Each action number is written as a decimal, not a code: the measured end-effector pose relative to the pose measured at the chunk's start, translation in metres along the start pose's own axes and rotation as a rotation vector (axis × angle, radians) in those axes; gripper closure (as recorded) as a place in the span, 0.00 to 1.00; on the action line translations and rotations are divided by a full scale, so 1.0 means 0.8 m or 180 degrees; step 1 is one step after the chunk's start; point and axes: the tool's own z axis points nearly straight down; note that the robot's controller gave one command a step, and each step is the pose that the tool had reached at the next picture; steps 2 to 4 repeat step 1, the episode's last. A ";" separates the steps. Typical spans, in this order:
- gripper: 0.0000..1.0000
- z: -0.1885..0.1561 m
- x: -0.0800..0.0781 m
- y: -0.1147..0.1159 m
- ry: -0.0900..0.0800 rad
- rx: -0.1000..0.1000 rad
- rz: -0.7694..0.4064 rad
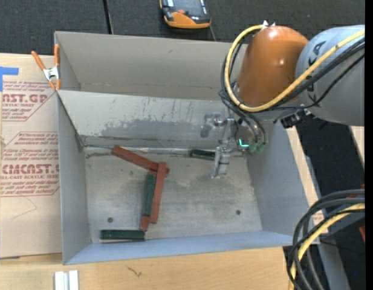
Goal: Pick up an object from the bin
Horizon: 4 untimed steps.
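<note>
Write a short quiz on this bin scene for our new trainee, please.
1. True or false: the gripper hangs apart from the two brown sticks.
2. What colour is the stick lying along the front wall of the bin?
3. Which thing lies nearest the gripper? A) the short dark green piece near the back wall; B) the stick at the front wall; C) a brown stick.

Key: 1 true; 2 dark green; 3 A.
</note>
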 end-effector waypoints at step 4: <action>1.00 -0.006 -0.002 0.000 -0.0026 0.0000 0.0000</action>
